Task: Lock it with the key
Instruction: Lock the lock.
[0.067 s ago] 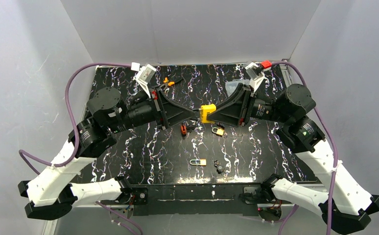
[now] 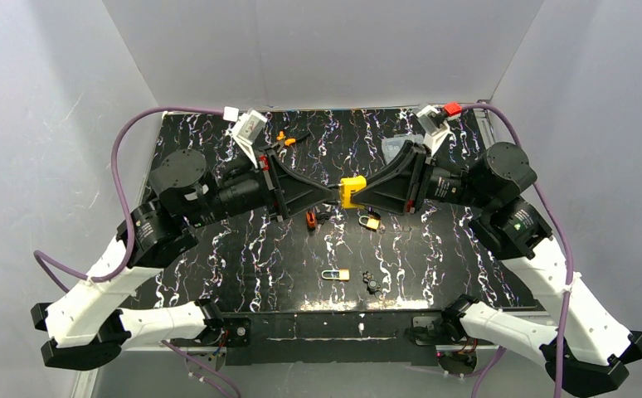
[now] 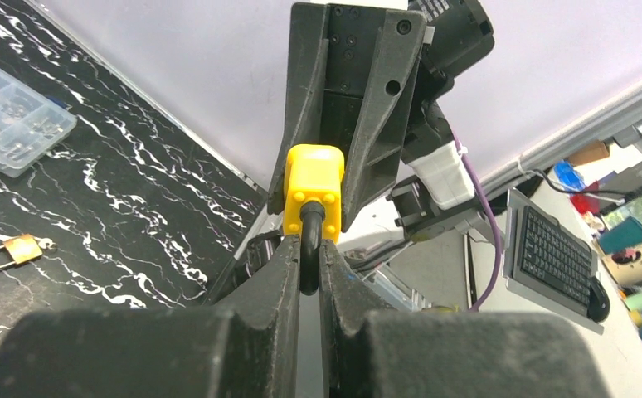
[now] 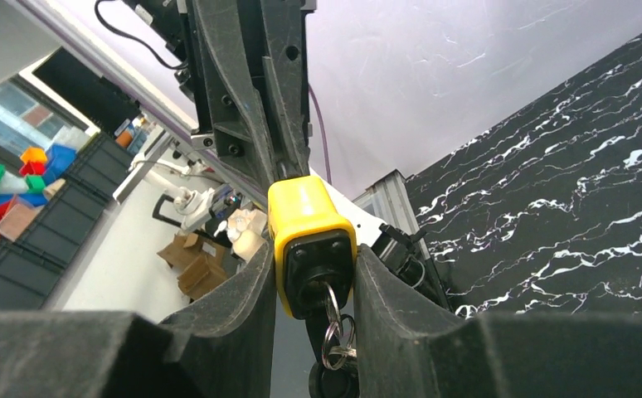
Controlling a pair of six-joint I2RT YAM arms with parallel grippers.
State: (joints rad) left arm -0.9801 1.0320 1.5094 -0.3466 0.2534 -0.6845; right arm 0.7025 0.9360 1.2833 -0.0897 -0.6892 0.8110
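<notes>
Midair, the right gripper (image 4: 313, 267) clamps a yellow block-shaped padlock (image 4: 308, 217); the left gripper (image 3: 309, 261) is closed on its black metal shackle (image 3: 308, 225).

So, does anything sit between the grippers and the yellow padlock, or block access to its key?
Nothing visible does. The left gripper is shut on the black shackle, and the right gripper clamps the yellow padlock by its body. The key sits in the keyhole, hanging between the right gripper's fingers.
</notes>
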